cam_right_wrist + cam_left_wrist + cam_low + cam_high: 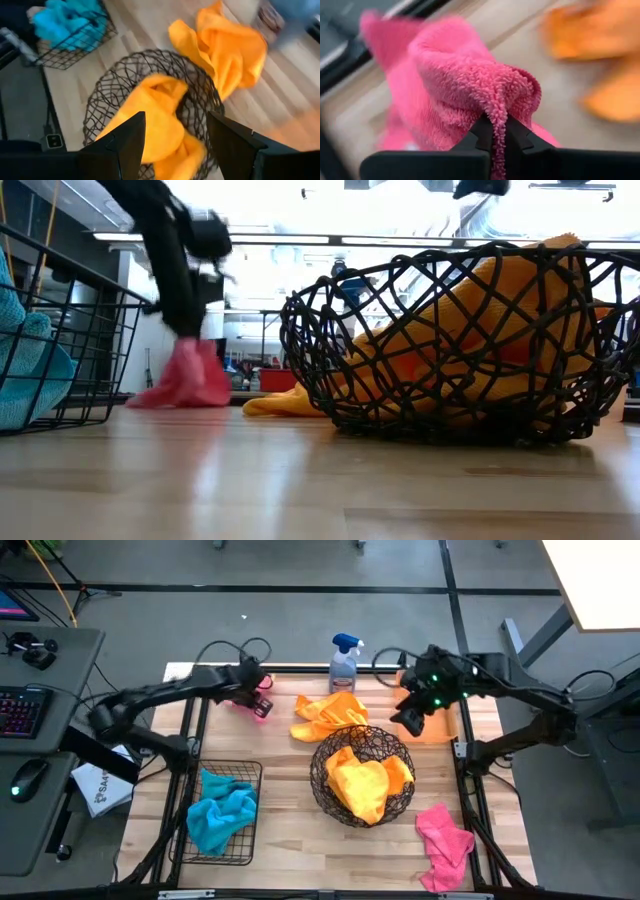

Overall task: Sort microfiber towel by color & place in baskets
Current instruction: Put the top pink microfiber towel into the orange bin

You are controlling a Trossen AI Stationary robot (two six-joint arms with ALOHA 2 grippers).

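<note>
Pink cloth (465,85) was pinched tight in the left hand (498,131), with its soft folds bunched up above the two fingers. That hand (262,703) was at the far left part of the tabletop (290,840), and the cloth hung down from it to the wood. The right hand (176,131) had its fingers spread apart and held nothing. It hung over the orange tray (441,726), just past the round basket (362,774). One orange cloth (364,785) lay inside that basket. A second orange cloth (330,713) lay on the wood just behind it, near the spray bottle (345,664). A blue cloth (222,812) sat in the black wire basket (252,775). Another pink cloth (445,842) lay on the wood at the near right.
</note>
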